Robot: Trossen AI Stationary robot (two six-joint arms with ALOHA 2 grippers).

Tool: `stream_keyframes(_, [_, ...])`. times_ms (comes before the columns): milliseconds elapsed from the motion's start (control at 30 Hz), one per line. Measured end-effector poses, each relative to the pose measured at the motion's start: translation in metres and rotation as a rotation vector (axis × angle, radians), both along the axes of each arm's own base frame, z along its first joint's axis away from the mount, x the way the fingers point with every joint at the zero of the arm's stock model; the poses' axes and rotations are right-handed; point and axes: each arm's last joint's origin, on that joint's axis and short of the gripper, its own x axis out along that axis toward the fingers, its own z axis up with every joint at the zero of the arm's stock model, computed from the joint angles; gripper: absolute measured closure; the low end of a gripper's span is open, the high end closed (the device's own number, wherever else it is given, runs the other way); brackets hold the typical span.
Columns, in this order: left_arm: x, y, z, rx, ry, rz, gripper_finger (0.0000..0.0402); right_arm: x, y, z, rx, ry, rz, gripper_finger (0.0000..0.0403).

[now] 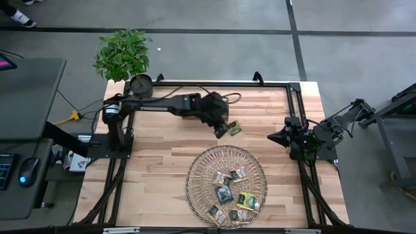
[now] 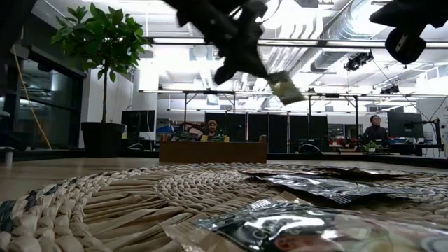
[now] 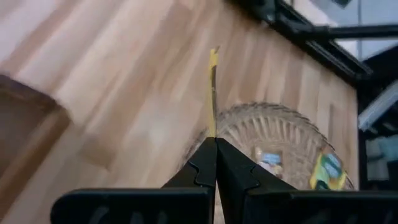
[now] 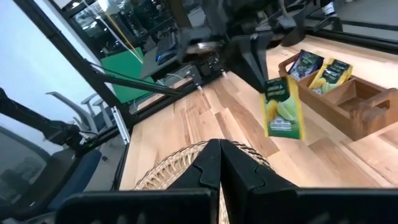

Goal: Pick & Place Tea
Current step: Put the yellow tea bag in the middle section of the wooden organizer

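Note:
My left gripper (image 1: 225,129) hangs over the middle of the table, just beyond the far rim of the round woven tray (image 1: 195,170). It is shut on one yellow-green tea sachet (image 4: 283,109), which shows edge-on in the left wrist view (image 3: 212,93). Several more tea sachets (image 1: 227,194) lie flat in the tray. My right gripper (image 1: 278,137) waits shut at the table's right side, touching nothing. My left gripper pinches the sachet's upper edge (image 4: 272,82) between its two fingertips (image 3: 202,163). The fingers slant down from the table's far left. The sachet hangs below them nearly upright, lifted clear of table and tray.
A wooden compartment box (image 4: 348,106) holding more sachets (image 4: 320,68) stands on the table behind the left gripper. A potted plant (image 1: 123,55) sits at the far left corner. A black frame (image 1: 296,97) runs around the tabletop. Bare wood lies left of the tray.

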Motion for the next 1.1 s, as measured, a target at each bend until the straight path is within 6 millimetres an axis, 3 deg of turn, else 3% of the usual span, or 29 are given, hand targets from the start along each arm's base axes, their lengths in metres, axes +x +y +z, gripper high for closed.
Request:
stream_keyframes(200, [-0.041, 0.029, -0.005, 0.01, -0.02, -0.012, 0.0401, 0.0, -0.002, 0.0, -0.006, -0.004, -0.057, 0.0403])
stream_keyframes(633, [-0.103, 0.124, -0.019, 0.053, 0.062, -0.095, 0.0401, 0.001, -0.003, -0.001, 0.02, -0.009, -0.151, 0.0403])
stream_keyframes(867, [-0.123, 0.144, -0.022, 0.116, 0.084, -0.169, 0.0401, 0.005, -0.002, -0.003, 0.01, 0.004, -0.211, 0.0403])
stream_keyframes(1100, [-0.121, 0.151, -0.034, 0.153, 0.093, -0.232, 0.0401, 0.01, -0.001, -0.006, 0.012, 0.024, -0.257, 0.0403])
